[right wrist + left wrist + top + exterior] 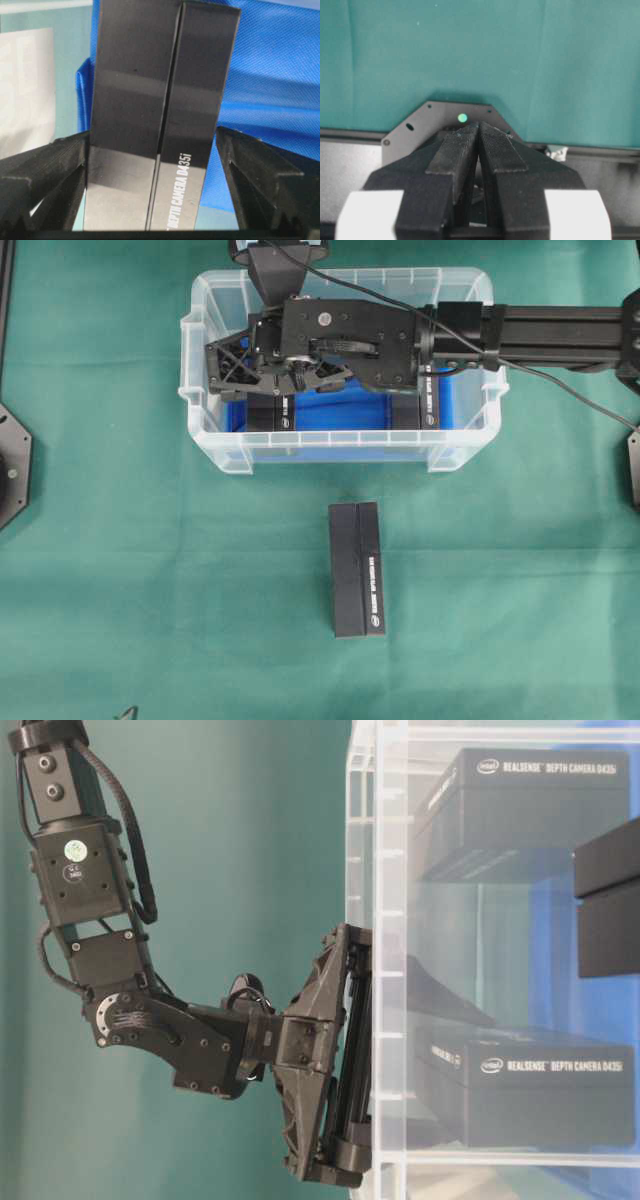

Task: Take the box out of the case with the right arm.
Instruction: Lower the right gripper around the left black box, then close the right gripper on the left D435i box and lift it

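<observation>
The right wrist view best shows the matte black rectangular box standing between the spread fingers of the right arm's black truss-like gripper, released, with narrow gaps either side. Overhead, that gripper hides most of this box inside the clear translucent plastic case with its blue woven lining; another box lies outside on the green cloth surface. The left gripper is clenched on nothing.

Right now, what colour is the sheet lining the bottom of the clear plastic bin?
Bright blue sheet, seen best in the right wrist view.
</observation>
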